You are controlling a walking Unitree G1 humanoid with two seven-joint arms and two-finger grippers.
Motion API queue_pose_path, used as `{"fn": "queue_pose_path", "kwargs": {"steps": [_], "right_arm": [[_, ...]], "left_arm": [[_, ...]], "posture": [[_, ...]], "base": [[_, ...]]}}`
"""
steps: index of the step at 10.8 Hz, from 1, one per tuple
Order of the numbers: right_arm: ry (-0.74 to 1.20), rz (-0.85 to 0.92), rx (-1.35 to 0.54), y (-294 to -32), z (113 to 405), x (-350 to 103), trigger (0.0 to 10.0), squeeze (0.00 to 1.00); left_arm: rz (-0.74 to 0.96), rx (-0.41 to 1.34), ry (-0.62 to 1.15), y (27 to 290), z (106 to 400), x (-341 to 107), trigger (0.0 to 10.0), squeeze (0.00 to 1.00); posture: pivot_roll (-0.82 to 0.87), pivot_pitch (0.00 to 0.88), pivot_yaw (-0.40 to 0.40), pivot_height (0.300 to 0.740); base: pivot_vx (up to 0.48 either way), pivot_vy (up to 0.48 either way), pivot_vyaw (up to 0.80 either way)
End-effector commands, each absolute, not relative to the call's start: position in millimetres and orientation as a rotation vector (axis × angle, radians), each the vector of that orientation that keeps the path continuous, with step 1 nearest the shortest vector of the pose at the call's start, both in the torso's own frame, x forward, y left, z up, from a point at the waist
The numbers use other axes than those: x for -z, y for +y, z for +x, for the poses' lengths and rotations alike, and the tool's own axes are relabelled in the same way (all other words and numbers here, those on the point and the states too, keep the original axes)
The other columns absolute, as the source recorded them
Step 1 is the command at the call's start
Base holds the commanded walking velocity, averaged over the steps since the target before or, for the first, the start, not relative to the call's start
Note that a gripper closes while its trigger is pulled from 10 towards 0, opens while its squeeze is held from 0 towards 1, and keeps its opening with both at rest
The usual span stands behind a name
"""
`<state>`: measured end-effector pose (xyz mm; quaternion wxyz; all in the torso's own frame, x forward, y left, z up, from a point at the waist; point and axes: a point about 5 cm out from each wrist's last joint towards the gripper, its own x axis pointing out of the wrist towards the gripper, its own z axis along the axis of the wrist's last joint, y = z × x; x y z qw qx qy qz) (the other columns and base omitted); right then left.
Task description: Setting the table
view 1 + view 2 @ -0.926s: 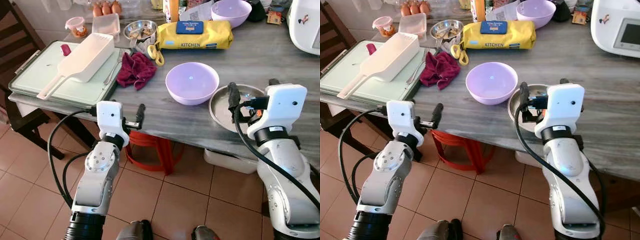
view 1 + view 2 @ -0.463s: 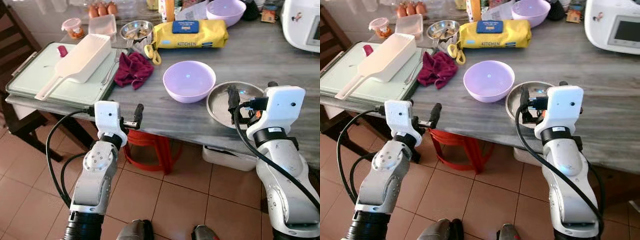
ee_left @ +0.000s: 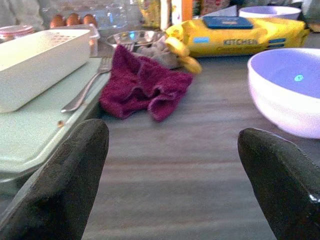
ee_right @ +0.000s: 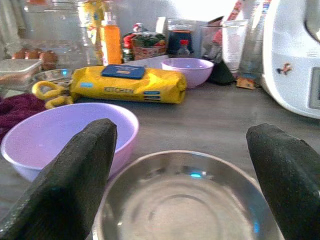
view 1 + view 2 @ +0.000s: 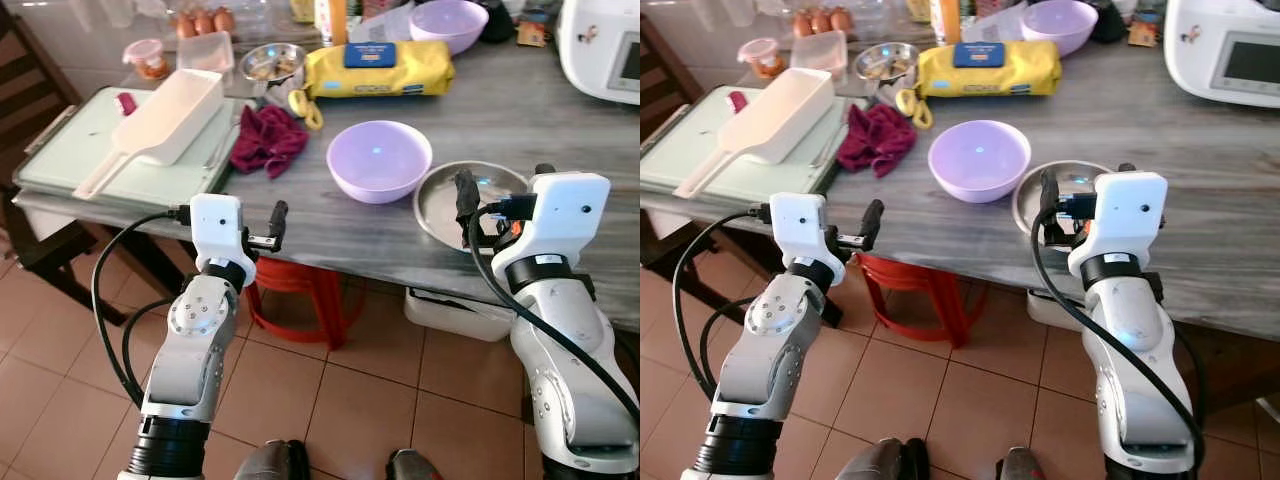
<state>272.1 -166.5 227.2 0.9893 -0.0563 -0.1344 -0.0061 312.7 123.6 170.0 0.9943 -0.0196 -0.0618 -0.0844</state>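
Now I hold my right gripper (image 4: 175, 200), fingers apart, over the steel plate (image 5: 445, 205) for a grab; my left gripper (image 3: 175, 190) waits spread beside the lilac bowl (image 5: 379, 160).

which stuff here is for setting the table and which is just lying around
For the job:
- steel plate, right gripper open over it
- near purple bowl
- far purple bowl
- fork

Lying about:
- red cloth
- yellow wipes pack
- white scoop
- eggs
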Motion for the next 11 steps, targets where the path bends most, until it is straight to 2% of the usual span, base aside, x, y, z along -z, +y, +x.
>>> {"fn": "queue_pose_path", "kwargs": {"steps": [1, 11], "right_arm": [[-0.279, -0.108, -0.005, -162.9, 271.8, -227.8, 10.0, 0.0], [-0.276, -0.096, -0.006, -163.7, 273.6, -226.4, 10.0, 0.0]], "left_arm": [[-0.023, 0.154, -0.102, 128.3, 312.7, -166.4, 10.0, 0.0], [0.023, 0.15, -0.086, 127.6, 313.4, -165.2, 10.0, 0.0]], "posture": [[-0.14, 0.173, 0.115, 0.74], [-0.14, 0.175, 0.118, 0.74]], "base": [[0.0, 0.0, 0.0], [0.0, 0.0, 0.0]]}}
